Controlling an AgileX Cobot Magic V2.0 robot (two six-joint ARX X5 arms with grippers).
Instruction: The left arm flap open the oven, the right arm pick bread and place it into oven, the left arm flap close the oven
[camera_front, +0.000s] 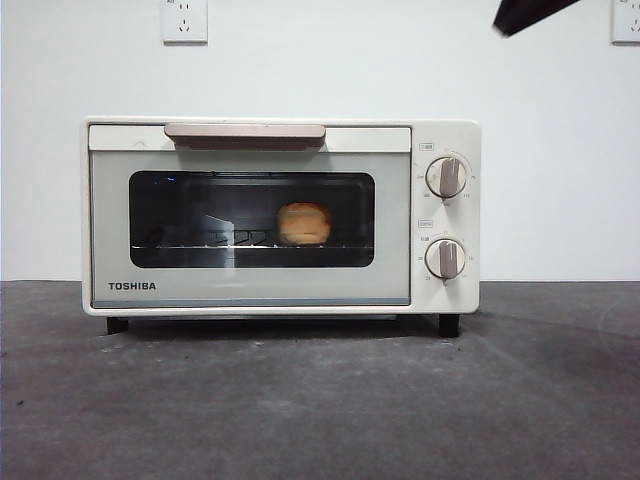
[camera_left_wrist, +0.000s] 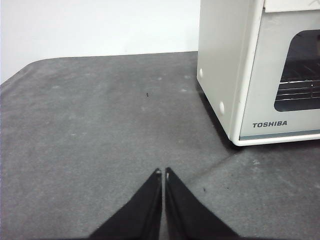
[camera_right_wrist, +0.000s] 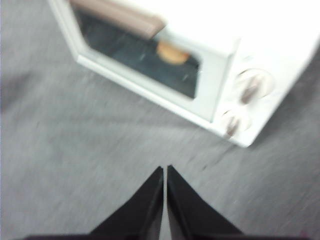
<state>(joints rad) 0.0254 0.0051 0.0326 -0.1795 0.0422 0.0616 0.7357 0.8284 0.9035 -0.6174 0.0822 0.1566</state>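
The cream TOSHIBA oven stands in the middle of the table with its door shut. The golden-brown bread lies on the rack inside, seen through the dark glass; it also shows in the right wrist view. My left gripper is shut and empty, low over the table, apart from the oven's corner. My right gripper is shut and empty, held above the table in front of the oven. A black arm tip shows at the top right of the front view.
The dark grey table mat spreads in front of the oven. The oven has a beige bar handle and two round knobs on its right side. Wall sockets sit on the white wall behind.
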